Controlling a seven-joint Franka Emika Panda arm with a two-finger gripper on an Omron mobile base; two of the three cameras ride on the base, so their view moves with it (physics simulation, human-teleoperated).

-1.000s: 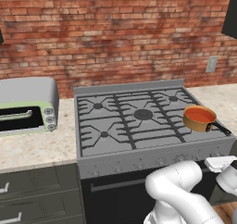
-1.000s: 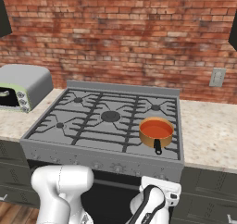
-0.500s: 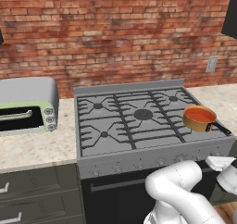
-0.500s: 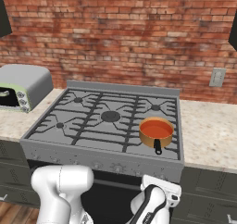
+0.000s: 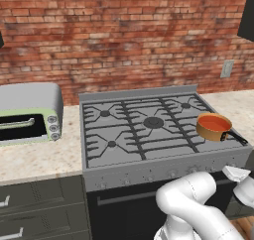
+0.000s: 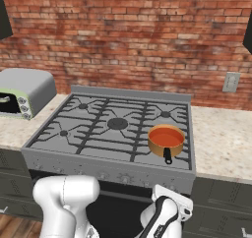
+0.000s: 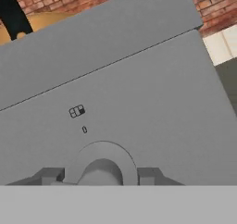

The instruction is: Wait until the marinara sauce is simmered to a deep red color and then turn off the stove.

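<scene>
1. Hand view put the end effector (image 7: 100,180) right up against the stove's (image 7: 139,102) grey front panel, its fingers spread to either side of a round knob (image 7: 102,165), apparently not yet squeezing it.
2. The marinara sauce (image 6: 166,137) sat orange-red in a copper saucepan (image 6: 166,141) on the stove's front right burner, with its dark handle pointing toward the front edge.
3. I judged this the turning-off step: the hand was already rotating at that knob, so the next move would be to keep rotating.
4. A toaster oven (image 5: 29,113) stood well apart on the table (image 5: 39,159) to the left; nothing seemed to block the knob.
</scene>
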